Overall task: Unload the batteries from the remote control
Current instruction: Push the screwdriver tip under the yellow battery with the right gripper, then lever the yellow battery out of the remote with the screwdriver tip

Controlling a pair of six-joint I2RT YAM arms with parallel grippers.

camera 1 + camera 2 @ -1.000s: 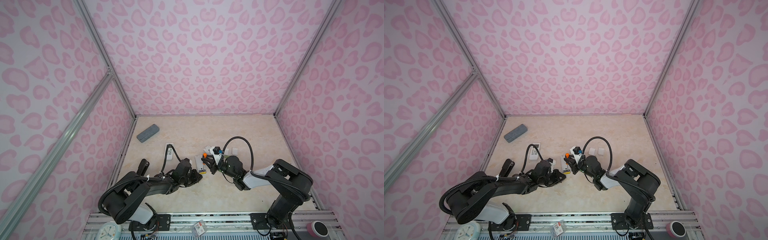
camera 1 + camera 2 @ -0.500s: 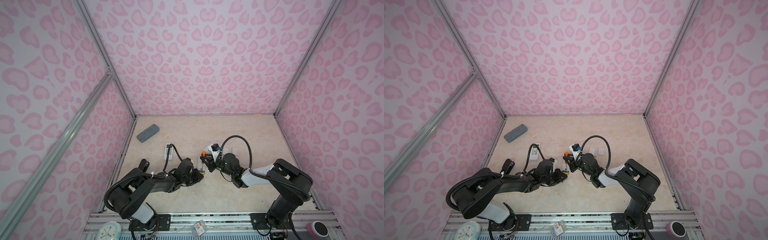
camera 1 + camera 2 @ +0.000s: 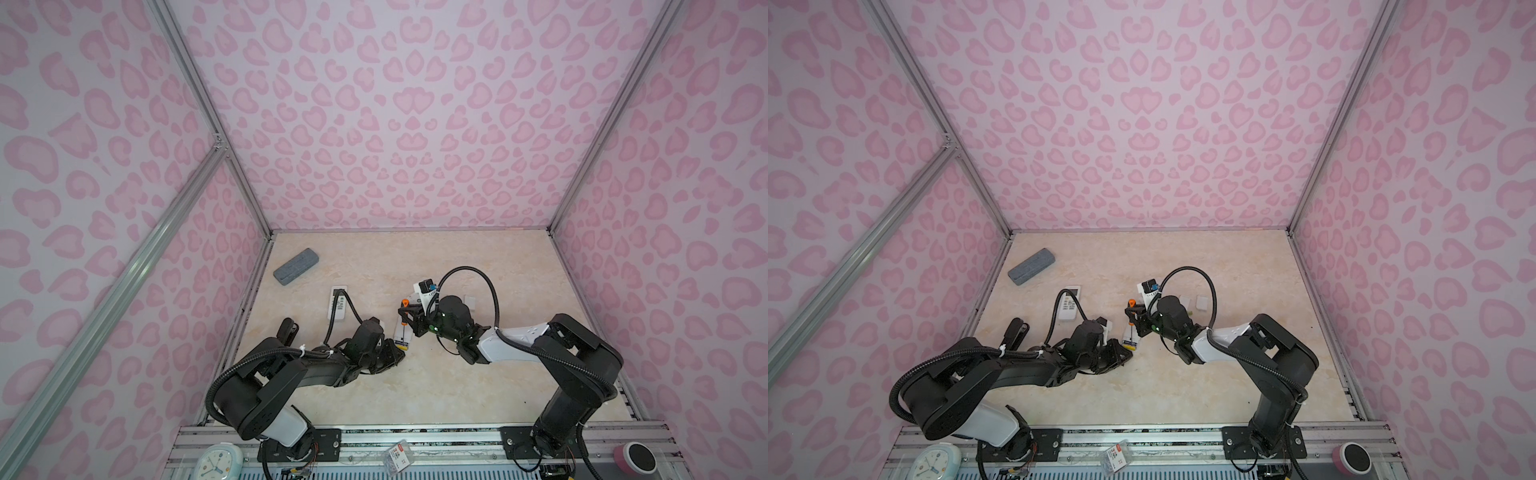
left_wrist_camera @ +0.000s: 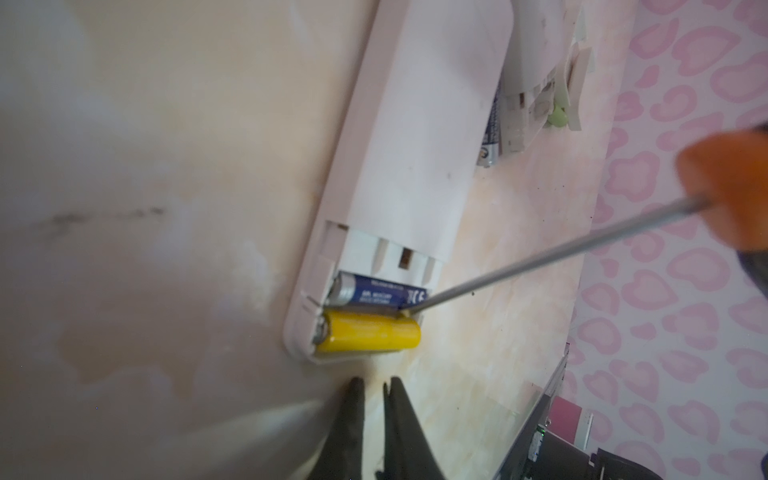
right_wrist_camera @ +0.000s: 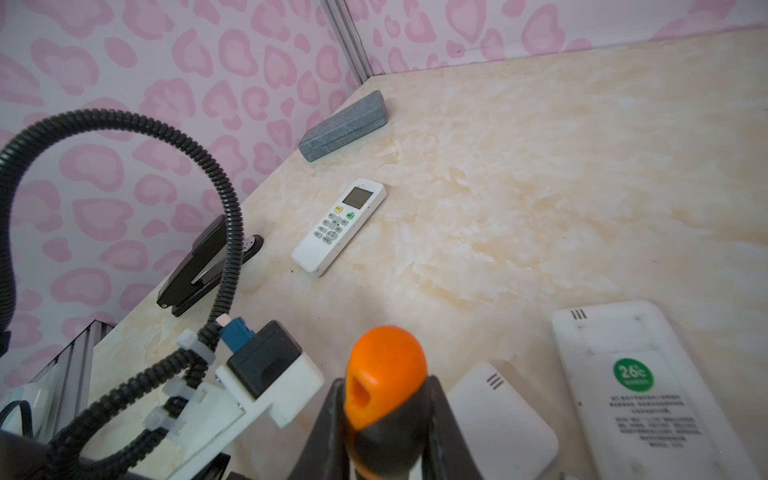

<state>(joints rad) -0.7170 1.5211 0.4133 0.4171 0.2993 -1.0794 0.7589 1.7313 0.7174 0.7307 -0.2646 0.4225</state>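
In the left wrist view the screwdriver handle is blurred and cut off by the edge, and only the tips of the left claw are shown. A loose battery is partly hidden behind the white remote. In the right wrist view the screwdriver's shaft is hidden below its handle.

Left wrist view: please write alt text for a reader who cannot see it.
A white remote lies back up, its open compartment holding a blue battery and a yellow battery. A screwdriver pokes between them at one end. The left end effector, nearly closed and empty, sits just outside.
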